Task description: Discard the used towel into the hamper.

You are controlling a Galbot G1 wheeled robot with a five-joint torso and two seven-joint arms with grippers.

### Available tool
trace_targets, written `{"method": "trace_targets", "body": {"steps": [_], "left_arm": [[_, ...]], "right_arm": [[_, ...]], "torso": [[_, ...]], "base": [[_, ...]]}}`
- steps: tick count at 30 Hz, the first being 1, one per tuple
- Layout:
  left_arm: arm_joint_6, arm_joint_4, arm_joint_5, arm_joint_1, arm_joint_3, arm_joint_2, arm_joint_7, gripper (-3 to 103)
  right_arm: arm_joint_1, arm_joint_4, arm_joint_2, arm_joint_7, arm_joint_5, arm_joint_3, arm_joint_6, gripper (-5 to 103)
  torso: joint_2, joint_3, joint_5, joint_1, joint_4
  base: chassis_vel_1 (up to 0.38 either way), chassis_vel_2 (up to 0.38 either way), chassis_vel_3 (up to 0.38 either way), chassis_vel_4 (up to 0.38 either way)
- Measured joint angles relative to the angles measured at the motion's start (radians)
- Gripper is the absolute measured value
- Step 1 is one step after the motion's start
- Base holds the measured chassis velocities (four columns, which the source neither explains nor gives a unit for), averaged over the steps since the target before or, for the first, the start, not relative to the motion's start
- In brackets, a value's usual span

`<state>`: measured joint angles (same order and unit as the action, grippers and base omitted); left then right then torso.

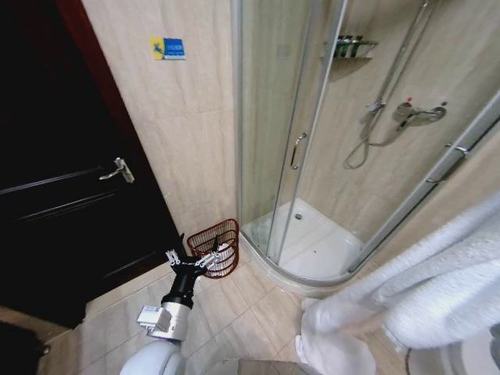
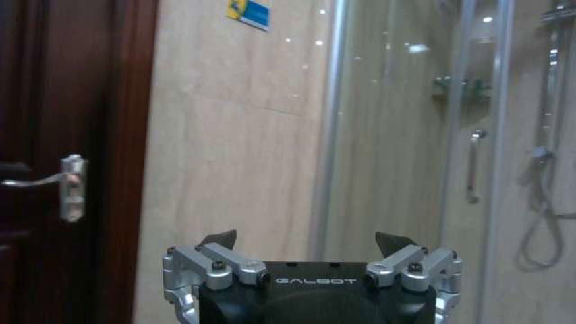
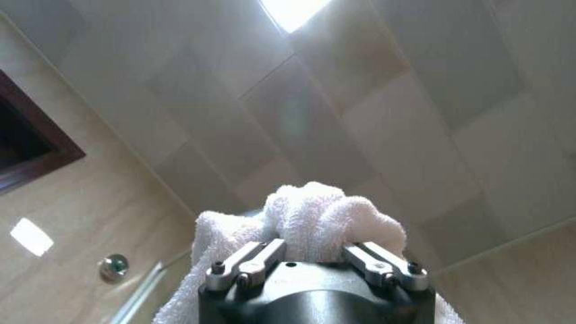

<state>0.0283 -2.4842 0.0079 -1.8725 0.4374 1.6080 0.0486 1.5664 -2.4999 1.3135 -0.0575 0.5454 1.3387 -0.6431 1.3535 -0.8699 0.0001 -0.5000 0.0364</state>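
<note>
The towel (image 1: 437, 285) is thick and white; it spreads across the lower right of the head view and hangs down toward the floor tiles. In the right wrist view my right gripper (image 3: 311, 255) is shut on a bunched fold of the towel (image 3: 315, 209), raised toward the ceiling. The hamper (image 1: 218, 244), a small reddish open-weave basket, stands on the floor at the corner of the shower. My left gripper (image 1: 192, 261) is open just in front of its rim, arm stretched forward. In the left wrist view the left gripper (image 2: 306, 243) holds nothing.
A dark wooden door (image 1: 55, 203) with a metal handle (image 1: 118, 169) fills the left side. The glass shower enclosure (image 1: 281, 133) and its white tray (image 1: 320, 244) stand behind and to the right of the hamper. Beige floor tiles (image 1: 242, 312) lie between me and the hamper.
</note>
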Motion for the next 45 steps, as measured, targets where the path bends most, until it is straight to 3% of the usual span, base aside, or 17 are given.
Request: {"method": "trace_targets", "body": {"steps": [15, 20, 45], "left_arm": [[0.000, 0.000, 0.000, 0.000, 0.000, 0.000, 0.000, 100], [0.000, 0.000, 0.000, 0.000, 0.000, 0.000, 0.000, 100], [0.000, 0.000, 0.000, 0.000, 0.000, 0.000, 0.000, 100]], "right_arm": [[-0.003, 0.000, -0.009, 0.000, -0.013, 0.003, 0.006, 12], [-0.001, 0.000, -0.005, -0.004, -0.017, 0.002, 0.006, 12], [-0.004, 0.000, 0.004, -0.016, -0.026, -0.002, 0.002, 12]], "torso": [[0.000, 0.000, -0.0002, 0.000, 0.0005], [0.000, 0.000, 0.0000, 0.000, -0.0004], [0.000, 0.000, -0.0001, 0.000, 0.0000]], "base": [[0.097, 0.104, 0.090, 0.089], [0.000, 0.000, 0.000, 0.000], [0.032, 0.029, -0.025, -0.029]]}}
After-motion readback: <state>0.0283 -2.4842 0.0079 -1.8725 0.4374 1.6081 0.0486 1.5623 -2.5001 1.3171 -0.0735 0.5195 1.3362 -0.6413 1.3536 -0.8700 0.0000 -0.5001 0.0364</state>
